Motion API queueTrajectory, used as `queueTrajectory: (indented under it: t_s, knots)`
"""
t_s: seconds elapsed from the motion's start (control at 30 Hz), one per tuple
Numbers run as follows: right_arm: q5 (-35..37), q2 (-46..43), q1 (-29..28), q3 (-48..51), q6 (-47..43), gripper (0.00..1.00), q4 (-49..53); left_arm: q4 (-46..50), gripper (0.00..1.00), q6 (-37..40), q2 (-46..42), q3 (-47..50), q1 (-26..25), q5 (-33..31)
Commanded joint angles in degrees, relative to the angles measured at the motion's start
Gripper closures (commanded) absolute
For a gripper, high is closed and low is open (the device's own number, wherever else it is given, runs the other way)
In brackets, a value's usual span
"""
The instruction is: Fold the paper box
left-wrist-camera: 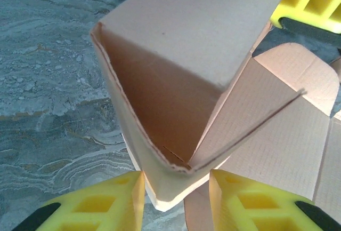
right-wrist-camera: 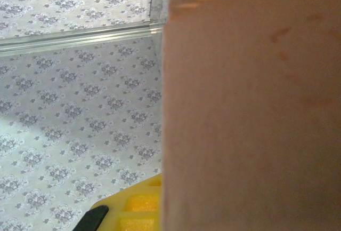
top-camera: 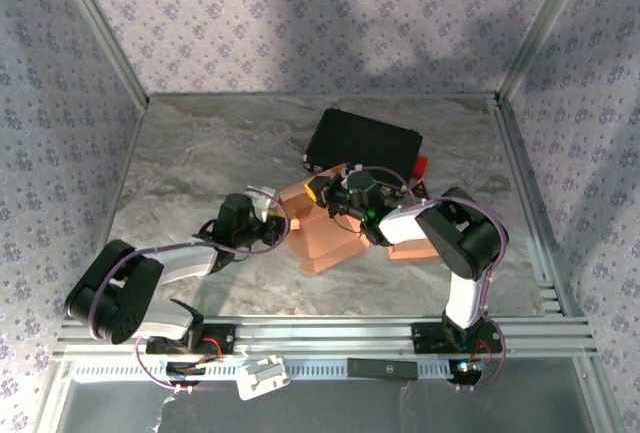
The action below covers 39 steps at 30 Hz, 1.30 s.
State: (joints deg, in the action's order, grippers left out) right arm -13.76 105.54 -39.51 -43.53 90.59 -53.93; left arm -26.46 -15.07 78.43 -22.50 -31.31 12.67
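Observation:
The paper box (top-camera: pixel 330 235) is brown cardboard, half-formed, lying at the table's middle with flaps spread to the right. My left gripper (top-camera: pixel 276 215) reaches in from the left. In the left wrist view a folded corner of the paper box (left-wrist-camera: pixel 176 81) sits between its yellow fingers (left-wrist-camera: pixel 106 204), which are not yet closed on that corner. My right gripper (top-camera: pixel 326 193) is at the box's far upper edge. In the right wrist view a cardboard panel (right-wrist-camera: pixel 250 108) runs straight up beside one yellow finger (right-wrist-camera: pixel 133 209) and hides the other; the jaws are shut on it.
A black case (top-camera: pixel 362 141) with a red part (top-camera: pixel 421 165) lies just behind the box. Patterned walls and metal frame posts (top-camera: pixel 100 28) enclose the marble table (top-camera: pixel 200 153). Aluminium rails (top-camera: pixel 330 331) run along the near edge.

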Motion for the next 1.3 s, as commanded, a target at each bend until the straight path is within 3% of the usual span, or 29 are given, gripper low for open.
queueTrajectory:
  t_s: [0.0,0.27,1.1,1.27]
  knots:
    - [-0.34,0.64,-0.57,1.19,0.85,1.0,-0.22,-1.82,0.64,1.61,0.88,-2.28,-2.03,-4.67]
    - [2.02,0.63,-1.79,1.72,0.47,1.0,-1.5,-3.77,0.67,-1.48,1.09,-2.1,-7.11,-17.72]
    - [5.53,5.93,-4.61,4.91,-0.32,1.0,-10.98,-4.0,0.68,-7.49,8.51,-6.36,-11.77,-35.82]
    - [5.63,6.59,-4.91,4.89,0.11,1.0,-11.63,-1.32,0.76,-8.85,10.4,-8.41,-13.03,-40.1]
